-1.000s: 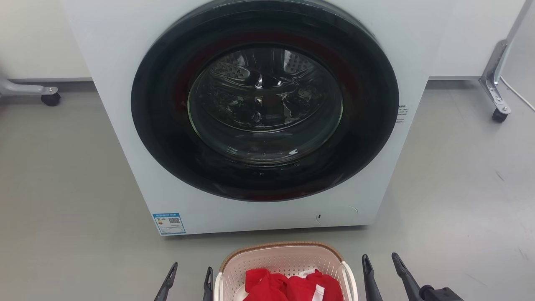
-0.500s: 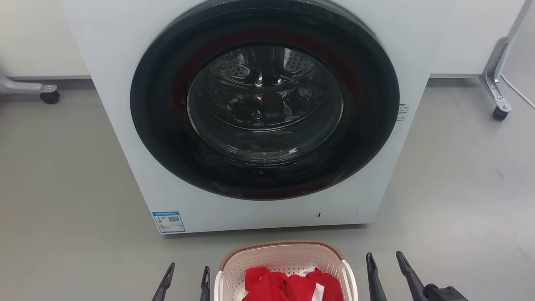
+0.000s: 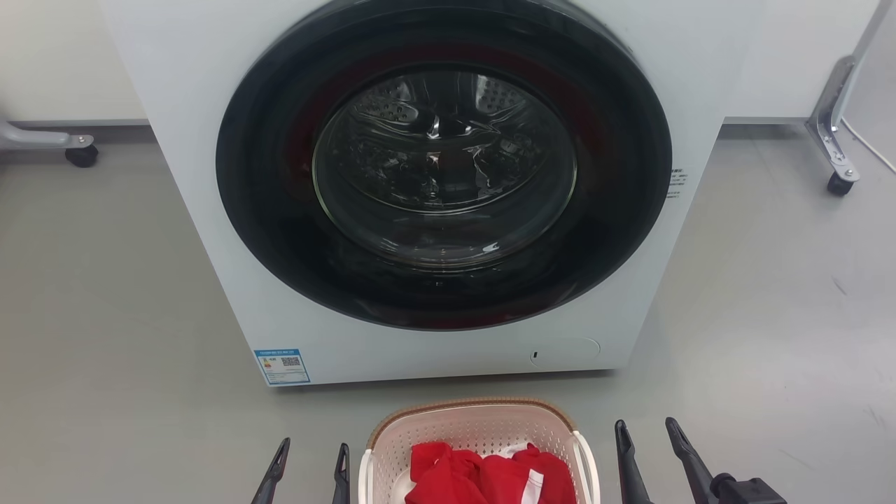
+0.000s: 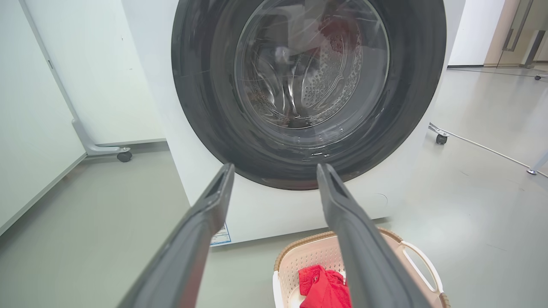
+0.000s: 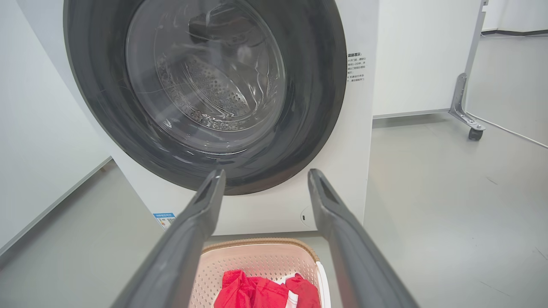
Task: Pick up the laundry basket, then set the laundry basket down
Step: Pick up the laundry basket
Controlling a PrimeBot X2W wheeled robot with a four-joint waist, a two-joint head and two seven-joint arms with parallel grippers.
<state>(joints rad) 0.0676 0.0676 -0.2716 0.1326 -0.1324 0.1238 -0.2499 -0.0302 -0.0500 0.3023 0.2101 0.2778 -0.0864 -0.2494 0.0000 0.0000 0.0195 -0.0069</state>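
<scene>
Head view: laundry basket (image 3: 476, 406) sits on the grey floor (image 3: 105, 315) at bottom centre, just in front of the washing machine (image 3: 210, 210), a strip of floor btwn them. Brown rim, cream perforated walls, white handle on each side. Red garment (image 3: 476, 476) bunched inside w/ a bit of white fabric. Left gripper (image 3: 313, 446) is just beside the basket's left side and right gripper (image 3: 645, 423) beside its right side, neither touching it. Both have fingers spread apart w/ nothing btwn them. Washer door (image 3: 441, 168) is shut; blue label (image 3: 282, 366) at the front's lower left corner.

Left wrist view: left gripper (image 4: 275, 167) is wide open and empty, fingertips pointing at the lower part of the washing machine (image 4: 265, 218). Laundry basket (image 4: 299, 247) lies below and right of the fingers; the right finger crosses in front of it. Red garment (image 4: 323, 286) inside.

Right wrist view: right gripper (image 5: 265, 173) is also wide open, holding nothing, tips aimed at the washing machine (image 5: 351, 171) door's lower edge. Laundry basket (image 5: 261, 243) shows low btwn the two fingers, on the floor, red garment (image 5: 257, 291) in it.
</scene>
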